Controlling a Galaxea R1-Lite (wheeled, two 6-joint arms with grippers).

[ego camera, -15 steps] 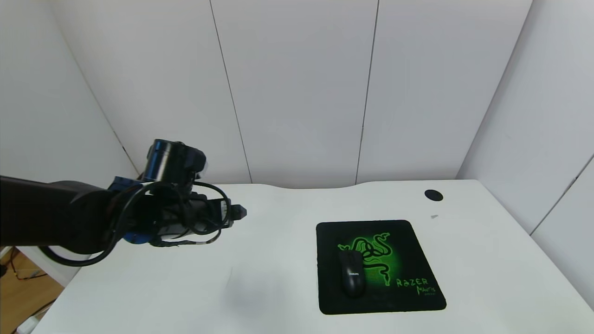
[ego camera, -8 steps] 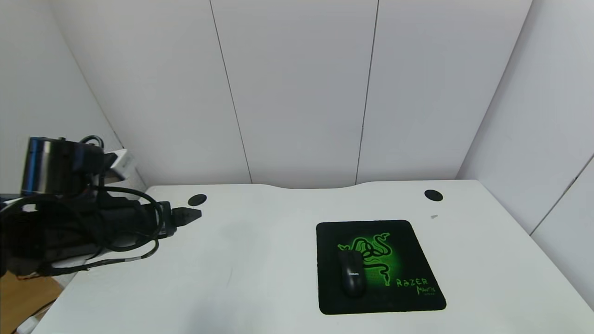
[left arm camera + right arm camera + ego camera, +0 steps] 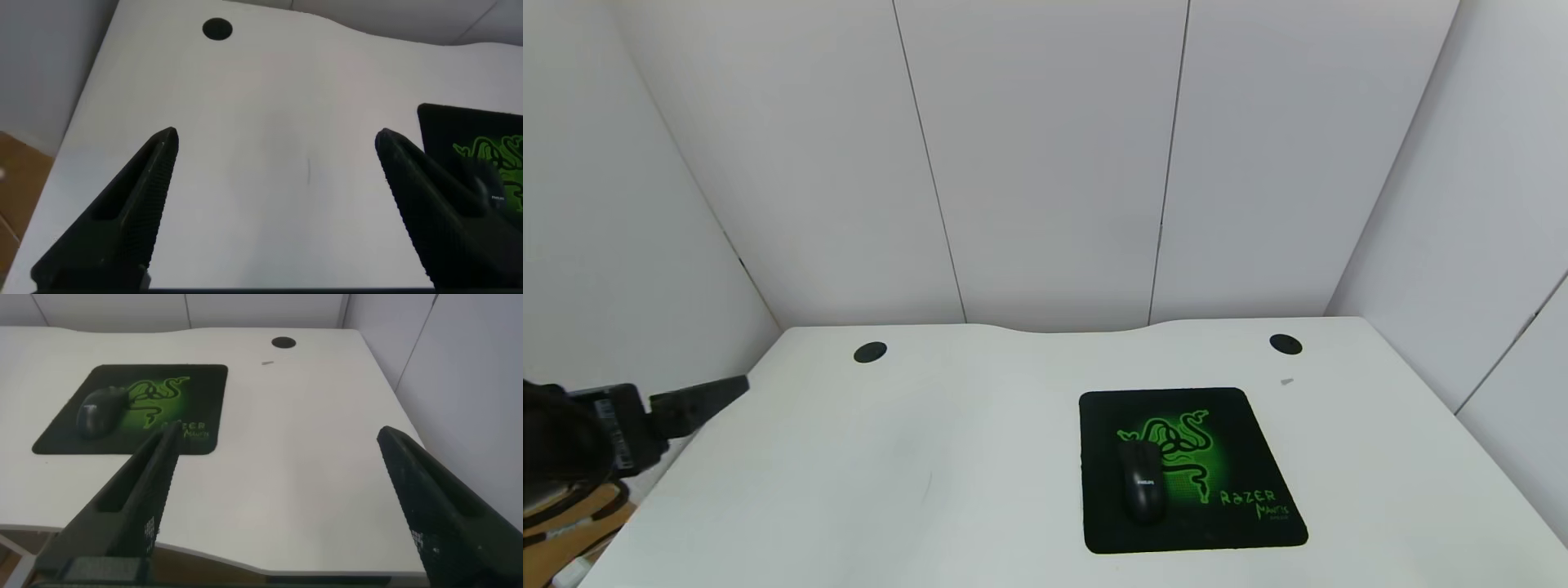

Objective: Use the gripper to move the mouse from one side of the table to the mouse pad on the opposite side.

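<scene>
The black mouse [image 3: 1141,481] lies on the left part of the black mouse pad [image 3: 1241,457] with its green snake emblem, on the right half of the white table [image 3: 890,490]. My left gripper [image 3: 698,398] sits at the table's left edge, far from the mouse, open and empty; in the left wrist view [image 3: 274,139] its fingers stand wide apart over bare table. My right gripper [image 3: 274,437] is open and empty off the table's front right, out of the head view. The right wrist view shows the mouse [image 3: 100,411] on the pad [image 3: 196,408].
Two round black cable holes sit at the back left [image 3: 870,352] and back right [image 3: 1285,344] of the table. A small grey speck [image 3: 1286,380] lies near the right hole. White wall panels close the back and sides. Wooden floor [image 3: 572,523] shows past the left edge.
My left arm has pulled back to the left and up, from over the table's left half to its left edge. The mouse and pad have not moved.
</scene>
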